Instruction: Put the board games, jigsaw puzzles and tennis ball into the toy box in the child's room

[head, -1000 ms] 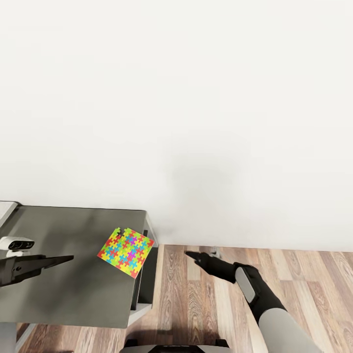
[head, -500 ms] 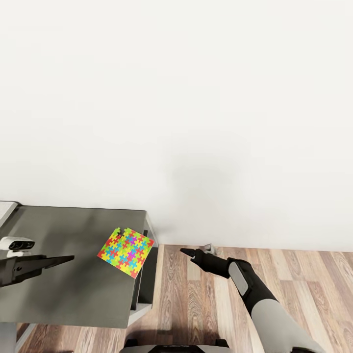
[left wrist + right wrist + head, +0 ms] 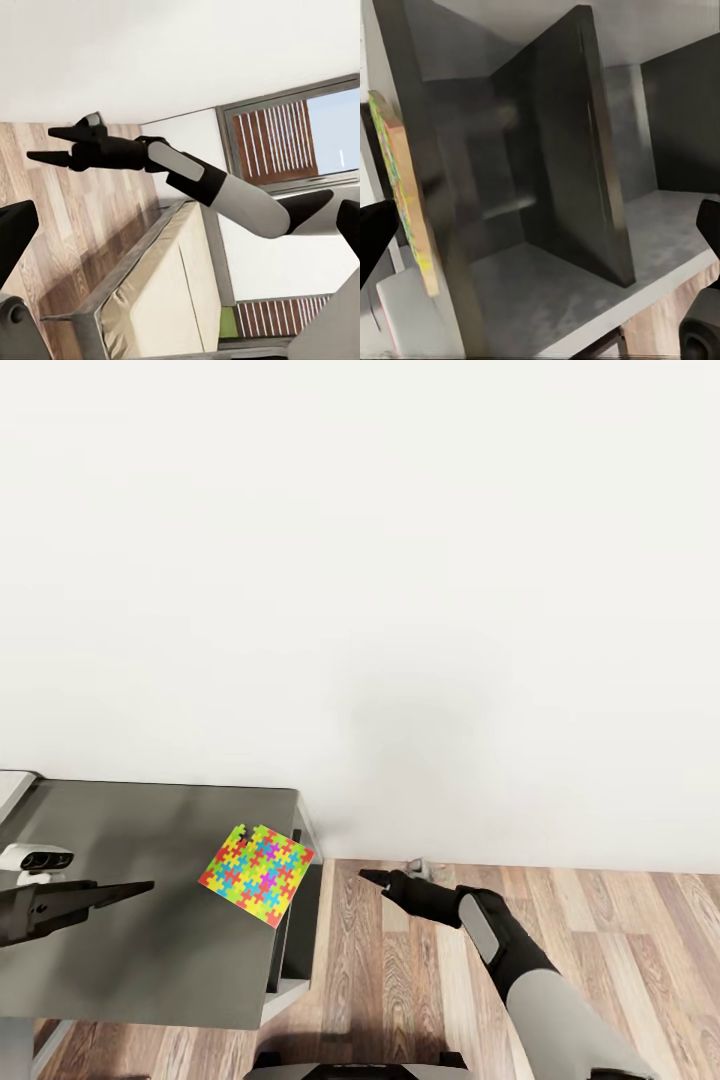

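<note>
Head view: I see one jigsaw puzzle, a multicoloured mosaic square, lying flat near the right edge of the dark grey table, with one corner just over that edge. No other toy is visible to me here.

Surroundings: a plain white wall rises behind the table; wood-plank floor spreads to the right. In the right wrist view, the puzzle shows edge-on on the table top, beside dark shelf compartments under it, split by an upright divider.

Grippers: my left gripper hovers over the table, left of the puzzle and apart from it; I cannot tell whether its jaws are spread. My right gripper hangs over the floor, right of the table edge; the left wrist view shows its jaws spread and empty.

Change: since a second ago, the right gripper has moved left toward the table edge; the puzzle and left gripper have not shifted.

Count: one puzzle, one table, two grippers.
</note>
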Tool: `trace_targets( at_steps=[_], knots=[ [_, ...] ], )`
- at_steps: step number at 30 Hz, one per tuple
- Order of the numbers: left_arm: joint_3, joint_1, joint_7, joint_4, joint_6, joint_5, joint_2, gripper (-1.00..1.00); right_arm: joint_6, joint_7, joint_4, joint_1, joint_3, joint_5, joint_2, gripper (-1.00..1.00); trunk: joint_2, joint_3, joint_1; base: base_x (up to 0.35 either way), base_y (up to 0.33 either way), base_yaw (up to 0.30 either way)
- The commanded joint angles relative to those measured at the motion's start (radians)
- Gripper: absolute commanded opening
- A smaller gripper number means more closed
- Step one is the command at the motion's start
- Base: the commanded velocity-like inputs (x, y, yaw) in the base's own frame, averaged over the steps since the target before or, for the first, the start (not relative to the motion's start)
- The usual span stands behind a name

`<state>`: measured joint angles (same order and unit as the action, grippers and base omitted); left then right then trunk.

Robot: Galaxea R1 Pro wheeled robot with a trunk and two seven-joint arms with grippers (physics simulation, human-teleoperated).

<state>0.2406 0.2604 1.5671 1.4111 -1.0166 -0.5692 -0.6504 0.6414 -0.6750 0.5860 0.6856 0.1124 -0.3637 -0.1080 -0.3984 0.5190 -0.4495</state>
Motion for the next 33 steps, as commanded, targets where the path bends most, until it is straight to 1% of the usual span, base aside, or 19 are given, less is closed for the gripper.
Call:
trace_targets(
  at_steps=[1,2,4,7,9,16,24,33],
  knots=[
    [0.000,0.000,0.004,0.000,-0.010,0.000,0.000,1.00,0.007,-0.003,0.001,0.001,-0.007,-0.001,-0.004,1.00,-0.002,0.001,-0.001,0.000,0.000,0.000],
    [0.000,0.000,0.004,0.000,-0.010,0.000,0.000,1.00,0.007,-0.005,0.004,0.002,-0.032,-0.001,-0.009,1.00,-0.002,0.001,-0.001,0.000,0.000,0.000],
    [0.000,0.000,0.004,0.000,-0.009,0.000,0.000,1.00,0.008,-0.007,0.007,0.004,-0.055,-0.001,-0.014,1.00,-0.002,0.001,-0.001,0.000,0.000,0.000],
    [0.000,0.000,0.004,0.000,-0.008,0.000,0.000,1.00,0.008,-0.008,0.009,0.010,-0.084,-0.002,-0.018,1.00,-0.002,0.001,-0.001,0.000,0.000,0.000],
    [0.000,0.000,0.004,0.000,-0.008,0.000,0.000,1.00,0.009,-0.008,0.010,0.012,-0.091,-0.003,-0.019,1.00,-0.002,0.001,-0.001,0.000,0.000,0.000],
    [0.000,0.000,0.004,0.000,-0.008,0.000,0.000,1.00,0.009,-0.010,0.011,0.016,-0.103,-0.003,-0.023,1.00,-0.002,0.001,-0.001,0.000,0.000,0.000],
    [0.000,0.000,0.004,0.000,-0.008,0.000,0.000,1.00,0.009,-0.013,0.025,0.021,-0.110,-0.002,-0.037,1.00,-0.002,0.001,-0.001,0.000,0.019,0.000],
    [0.000,0.000,0.004,0.000,-0.008,0.000,0.000,1.00,0.008,-0.014,0.037,0.033,-0.112,-0.001,-0.040,1.00,-0.002,0.001,-0.001,0.000,0.028,0.000]
  ],
)
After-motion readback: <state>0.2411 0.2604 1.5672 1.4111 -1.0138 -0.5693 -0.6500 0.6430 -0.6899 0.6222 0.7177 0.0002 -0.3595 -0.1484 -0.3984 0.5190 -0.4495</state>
